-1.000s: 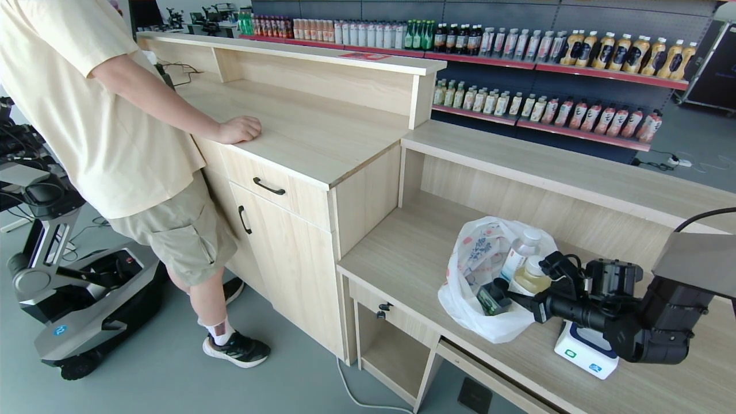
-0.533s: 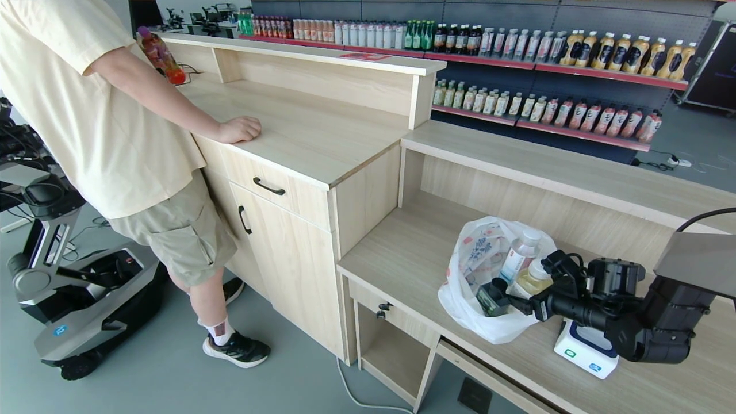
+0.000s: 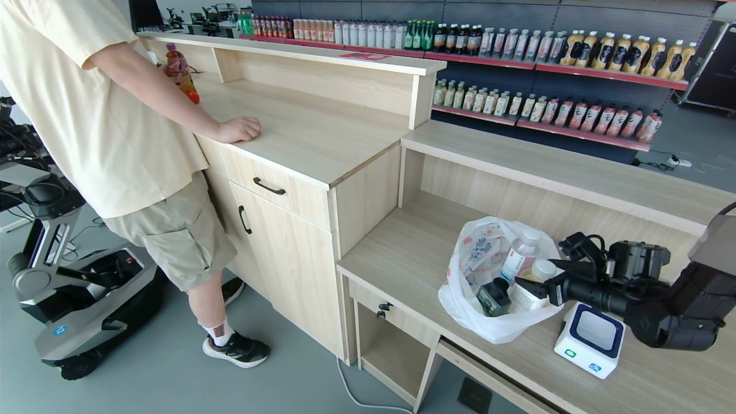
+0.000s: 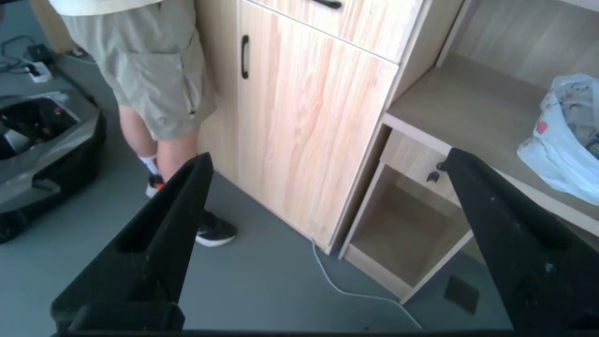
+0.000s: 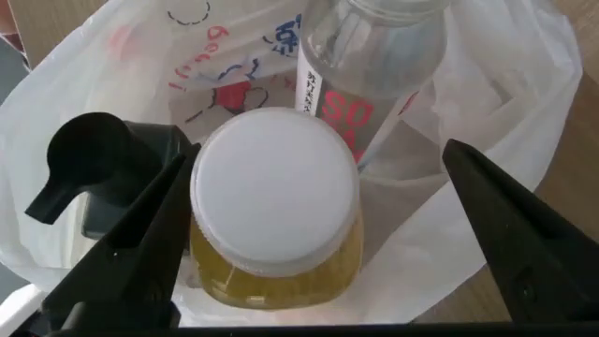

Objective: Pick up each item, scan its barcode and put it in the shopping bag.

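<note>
Right claw (image 5: 318,159): fingers spread wide, gripping nothing. It sits at the mouth of the shopping bag (image 3: 460,299), one finger on either side of the jar (image 5: 274,192); whether either finger touches the jar, cannot tell.

Jar: squat, clear, pale yellow contents, broad white lid. It sits inside the bag, lid towards the claw.

Just beside the jar, in the same bag:
- clear bottle (image 5: 370,65), white cap, red lettering on its label
- dark pump bottle (image 5: 89,154) with a black spout head

Bag: thin white plastic with red and blue print, slumped open on the low counter (image 3: 402,253).

Scanner (image 3: 589,339): white box with a dark, blue-rimmed window, on the counter beside the bag, under the right arm.

Left claw (image 4: 326,159): fingers wide apart, holding nothing, hanging above the floor (image 4: 281,281) facing the cabinet door (image 4: 299,122).
</note>
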`<state>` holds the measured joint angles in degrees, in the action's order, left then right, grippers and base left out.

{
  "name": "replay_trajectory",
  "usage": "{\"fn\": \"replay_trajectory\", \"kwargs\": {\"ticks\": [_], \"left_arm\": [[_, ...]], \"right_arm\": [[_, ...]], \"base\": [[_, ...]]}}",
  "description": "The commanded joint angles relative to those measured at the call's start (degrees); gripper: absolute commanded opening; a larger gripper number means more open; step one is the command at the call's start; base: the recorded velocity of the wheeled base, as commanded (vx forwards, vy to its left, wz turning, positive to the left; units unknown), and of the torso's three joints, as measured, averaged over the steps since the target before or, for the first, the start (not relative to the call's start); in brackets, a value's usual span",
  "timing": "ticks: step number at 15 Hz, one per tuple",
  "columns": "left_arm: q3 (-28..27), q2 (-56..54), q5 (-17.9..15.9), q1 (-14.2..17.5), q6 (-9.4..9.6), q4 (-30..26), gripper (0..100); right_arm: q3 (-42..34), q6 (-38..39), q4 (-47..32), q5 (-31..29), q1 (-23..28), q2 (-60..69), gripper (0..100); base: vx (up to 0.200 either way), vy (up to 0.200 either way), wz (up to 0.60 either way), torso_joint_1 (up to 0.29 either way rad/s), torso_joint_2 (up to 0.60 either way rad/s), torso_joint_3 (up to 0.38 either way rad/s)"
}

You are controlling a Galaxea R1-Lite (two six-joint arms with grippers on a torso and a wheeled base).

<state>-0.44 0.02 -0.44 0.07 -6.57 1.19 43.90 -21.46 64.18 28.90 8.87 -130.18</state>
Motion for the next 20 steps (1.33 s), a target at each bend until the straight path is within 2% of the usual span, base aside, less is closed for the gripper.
{"fn": "replay_trajectory", "kwargs": {"ticks": [1, 2, 5, 7, 8, 11, 12, 15, 18, 20], "left_arm": [[0.0, 0.0, 0.0, 0.0, -0.02, 0.0, 100], [0.0, 0.0, 0.0, 0.0, -0.02, 0.0, 100], [0.0, 0.0, 0.0, 0.0, -0.02, 0.0, 100], [0.0, 0.0, 0.0, 0.0, -0.02, 0.0, 100], [0.0, 0.0, 0.0, 0.0, -0.02, 0.0, 100], [0.0, 0.0, 0.0, 0.0, -0.02, 0.0, 100], [0.0, 0.0, 0.0, 0.0, -0.02, 0.1, 100], [0.0, 0.0, 0.0, 0.0, -0.02, 0.0, 100], [0.0, 0.0, 0.0, 0.0, -0.02, 0.0, 100], [0.0, 0.0, 0.0, 0.0, -0.02, 0.1, 100]], "right_arm": [[-0.8, 0.4, -7.1, 0.0, 1.5, 10.8, 100], [-2.4, 0.2, -12.0, 0.1, 1.9, 17.9, 100], [-4.2, -1.0, -16.0, -1.2, 3.3, 29.1, 100], [-4.2, -5.4, -19.4, -7.5, 5.3, 34.1, 100], [-4.2, -6.1, -19.7, -7.9, 5.9, 36.1, 100], [-3.9, -2.6, -20.1, -8.2, 6.9, 40.4, 100], [-3.7, -2.4, -23.3, -8.2, 9.2, 43.3, 100], [-1.2, -0.3, -33.9, -8.2, 11.5, 49.9, 100], [-2.2, 3.5, -38.3, -8.7, 11.6, 56.4, 100], [-6.2, 4.1, -39.0, -11.9, 11.3, 60.9, 100]], "base": [[0.0, 0.0, 0.0, 0.0, 0.0, 0.0], [0.0, 0.0, 0.0, 0.0, 0.0, 0.0], [0.0, 0.0, 0.0, 0.0, 0.0, 0.0], [0.0, 0.0, -0.3, 0.004, 0.0, 0.004], [0.0, 0.0, -0.6, -0.051, 0.05, 0.066], [0.0, 0.0, -0.6, -0.155, 0.32, 0.141], [0.0, 0.0, -0.6, -0.163, 0.33, 0.144], [0.0, 0.0, -0.6, -0.17, 0.33, 0.164], [0.0, 0.0, -0.6, -0.183, 0.35, 0.165], [0.0, 0.0, -0.6, -0.188, 0.36, 0.173]]}}
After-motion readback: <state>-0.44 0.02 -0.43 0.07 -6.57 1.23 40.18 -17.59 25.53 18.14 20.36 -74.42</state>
